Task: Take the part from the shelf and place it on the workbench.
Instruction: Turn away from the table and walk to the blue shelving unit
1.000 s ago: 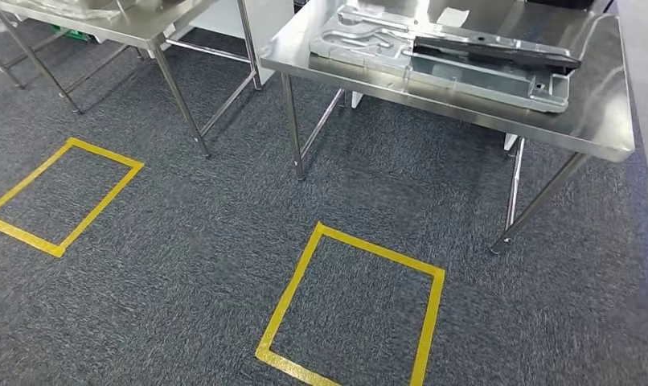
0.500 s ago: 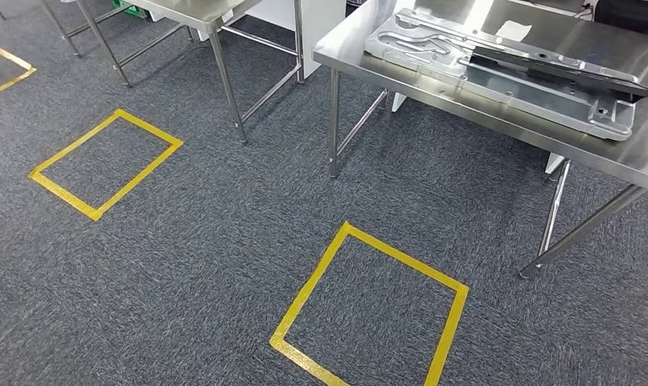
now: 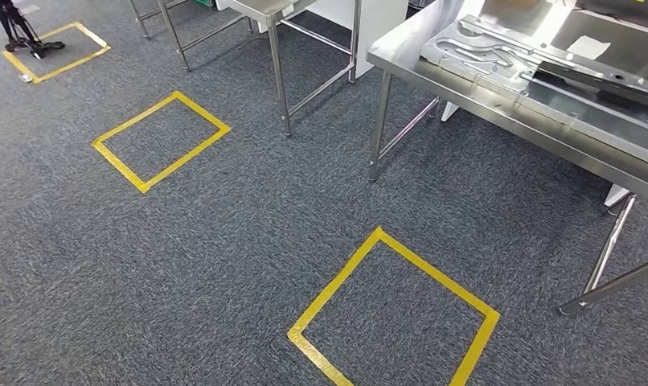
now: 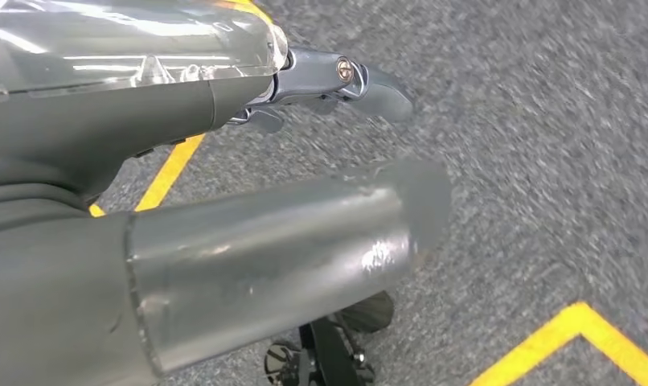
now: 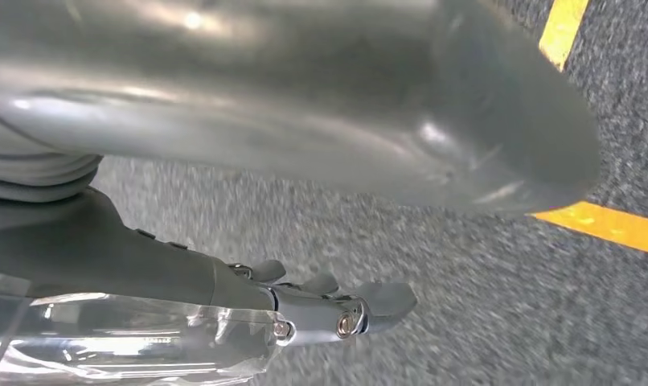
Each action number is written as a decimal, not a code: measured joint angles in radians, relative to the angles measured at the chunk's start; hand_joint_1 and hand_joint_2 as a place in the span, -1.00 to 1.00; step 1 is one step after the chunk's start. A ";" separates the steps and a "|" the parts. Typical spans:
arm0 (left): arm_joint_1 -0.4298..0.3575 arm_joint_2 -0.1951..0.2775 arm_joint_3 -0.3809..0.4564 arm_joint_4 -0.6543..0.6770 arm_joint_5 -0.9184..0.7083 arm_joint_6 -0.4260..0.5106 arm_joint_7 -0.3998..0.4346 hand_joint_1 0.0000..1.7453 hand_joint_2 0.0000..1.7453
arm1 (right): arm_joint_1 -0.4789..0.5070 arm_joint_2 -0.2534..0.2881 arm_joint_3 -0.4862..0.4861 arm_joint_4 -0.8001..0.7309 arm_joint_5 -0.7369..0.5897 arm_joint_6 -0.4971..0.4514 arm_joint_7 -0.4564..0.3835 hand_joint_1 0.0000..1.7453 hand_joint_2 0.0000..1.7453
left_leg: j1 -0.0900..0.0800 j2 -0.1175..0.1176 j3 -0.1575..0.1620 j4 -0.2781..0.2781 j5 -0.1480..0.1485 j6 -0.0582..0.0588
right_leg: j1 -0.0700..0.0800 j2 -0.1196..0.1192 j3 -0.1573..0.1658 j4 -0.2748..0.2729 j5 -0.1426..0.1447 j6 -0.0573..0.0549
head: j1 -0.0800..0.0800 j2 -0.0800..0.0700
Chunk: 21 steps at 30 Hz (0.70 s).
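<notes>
Fingers (image 4: 377, 84) loose and extended on left hand (image 4: 264, 257) and right hand (image 5: 305, 104) alike, grasping nothing, hanging low above grey carpet (image 3: 224, 265), probably for walking. At two o'clock, flat on steel workbench (image 3: 498, 112), stamped metal part (image 3: 498, 60); impossible to tell whether already delivered there.

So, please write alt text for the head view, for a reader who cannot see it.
A steel table at upper right carries a flat metal part with a dark bar on it. Grey carpet covers the floor, marked with yellow tape squares. A second table stands behind.
</notes>
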 joint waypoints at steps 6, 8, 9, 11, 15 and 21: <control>-0.008 0.023 0.001 0.000 -0.004 0.004 -0.004 -1.00 -1.00 | 0.010 -0.019 0.011 0.000 0.014 0.004 -0.009 -1.00 -1.00 | 0.006 0.095 -0.116 0.258 -0.113 -0.018 | 0.003 -0.085 0.003 -0.003 -0.003 -0.016 | -0.008 0.000; -0.007 0.029 0.001 0.000 -0.005 0.007 -0.010 -1.00 -1.00 | 0.009 -0.023 0.013 0.000 0.018 0.004 -0.013 -1.00 -1.00 | 0.006 0.115 -0.057 0.152 -0.053 -0.015 | 0.004 -0.109 0.007 -0.001 -0.008 -0.012 | -0.008 0.000; -0.008 0.033 0.001 0.000 -0.006 0.008 -0.015 -1.00 -1.00 | 0.008 -0.026 0.014 0.000 0.021 0.004 -0.015 -1.00 -1.00 | 0.003 0.137 -0.019 0.082 -0.028 -0.012 | 0.006 -0.120 0.010 0.001 -0.012 -0.008 | -0.008 0.000; -0.013 0.043 0.001 0.000 -0.007 0.010 -0.022 -1.00 -1.00 | 0.007 -0.033 0.016 0.000 0.028 0.008 -0.021 -1.00 -1.00 | -0.005 0.164 0.023 -0.003 -0.006 -0.001 | 0.011 -0.140 0.016 0.003 -0.018 0.002 | -0.006 0.000; -0.011 0.055 0.001 -0.001 -0.017 0.010 -0.025 -1.00 -1.00 | -0.002 -0.041 0.023 0.001 0.041 0.022 -0.029 -1.00 -1.00 | -0.004 0.132 0.023 -0.021 0.002 0.019 | 0.010 -0.141 0.019 0.013 -0.033 0.023 | -0.003 0.000; -0.019 0.056 0.000 -0.001 -0.036 0.009 -0.013 -1.00 -1.00 | 0.005 -0.049 0.045 0.002 0.091 0.050 -0.032 -1.00 -1.00 | -0.002 0.065 0.018 -0.027 0.015 0.038 | 0.003 -0.040 -0.117 0.283 -0.152 0.035 | 0.002 0.000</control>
